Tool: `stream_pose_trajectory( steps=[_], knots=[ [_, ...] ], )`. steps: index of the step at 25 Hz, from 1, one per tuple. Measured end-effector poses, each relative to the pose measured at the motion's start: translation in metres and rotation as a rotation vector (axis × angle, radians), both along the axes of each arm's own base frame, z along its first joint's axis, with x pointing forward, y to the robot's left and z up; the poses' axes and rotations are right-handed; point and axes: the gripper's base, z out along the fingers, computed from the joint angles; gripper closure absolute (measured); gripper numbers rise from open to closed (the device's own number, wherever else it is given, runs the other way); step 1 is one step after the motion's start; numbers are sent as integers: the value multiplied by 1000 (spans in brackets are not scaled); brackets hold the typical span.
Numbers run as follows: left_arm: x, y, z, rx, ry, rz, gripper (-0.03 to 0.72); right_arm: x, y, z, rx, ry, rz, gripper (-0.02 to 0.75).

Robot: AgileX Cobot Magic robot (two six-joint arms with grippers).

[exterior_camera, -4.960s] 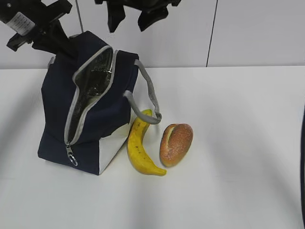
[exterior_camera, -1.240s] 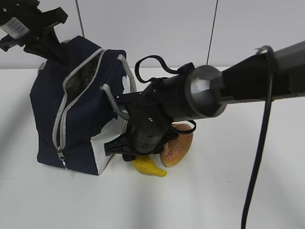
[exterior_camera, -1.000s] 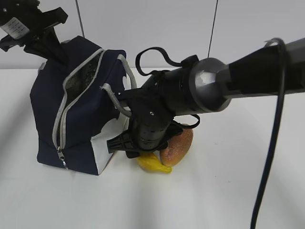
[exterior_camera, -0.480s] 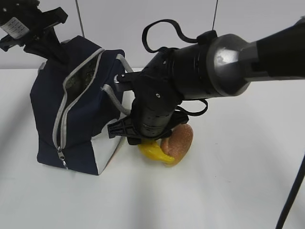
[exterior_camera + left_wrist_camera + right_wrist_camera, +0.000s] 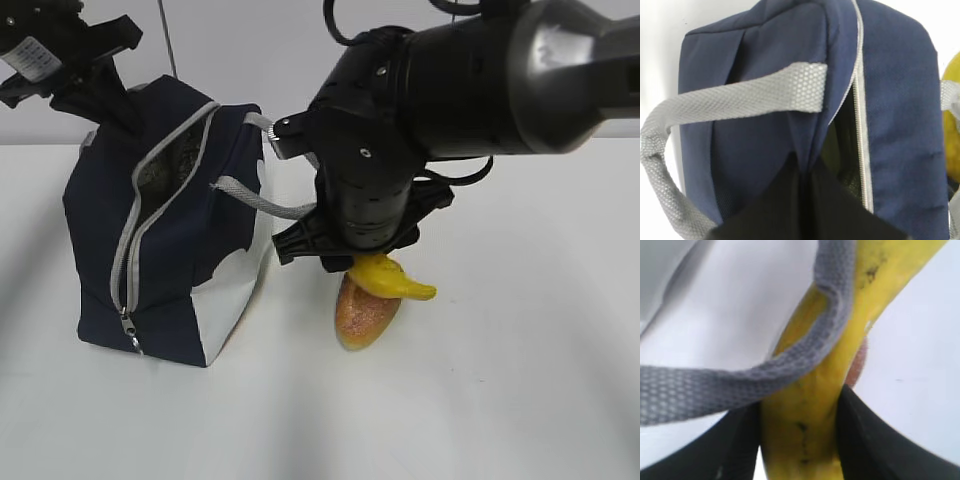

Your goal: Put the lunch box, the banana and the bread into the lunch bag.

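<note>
The right gripper (image 5: 799,440) has its jaws clamped on the banana (image 5: 840,355), 1 dark finger (image 5: 735,440) pressing each flank of the yellow fruit in the right wrist view. A grey strap handle (image 5: 765,375) of the lunch bag drapes across the banana just past the jaws, touching its skin. In the exterior view the banana (image 5: 392,280) hangs in the air under the bulky black right arm (image 5: 430,110), its tip poking out to the right, clear of the desk (image 5: 500,400). Directly beneath it lies the bread (image 5: 365,312), resting on the desk, pale slit side partly hidden by the fruit above.

Over on the left, the left gripper (image 5: 805,210) has its jaws pinched together on the fabric at the top edge of the lunch bag (image 5: 760,110), right beside the zipper opening. Another grey strap (image 5: 735,97) loops across the navy top. From outside, the left arm (image 5: 70,50) holds that upper corner of the lunch bag (image 5: 160,240), which stands on the desk with its zipper parted and silver lining showing inside. The bag sits just left of the bread and the raised banana, one strap (image 5: 262,200) stretching toward the right arm.
</note>
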Motion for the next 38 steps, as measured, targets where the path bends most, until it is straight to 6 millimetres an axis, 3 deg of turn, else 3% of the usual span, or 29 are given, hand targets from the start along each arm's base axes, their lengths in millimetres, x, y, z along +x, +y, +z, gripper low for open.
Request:
stream_pose_trajectory(
  steps=[7,18,23,34,38],
  knots=[
    [0,0,0,0,0,0,691,-5,-16,31,-77,-69,-6,419],
    [0,-1,1,-14,1,1,691,-15,-31,117,-13,-237,-1,419],
    [0,-2,1,-21,2,1,691,-14,-31,141,4,-275,-2,419],
    [0,-2,1,-26,2,1,691,-17,6,156,404,-282,157,419],
    [0,-3,1,-34,3,2,691,-16,21,148,517,-229,198,401]
  ],
)
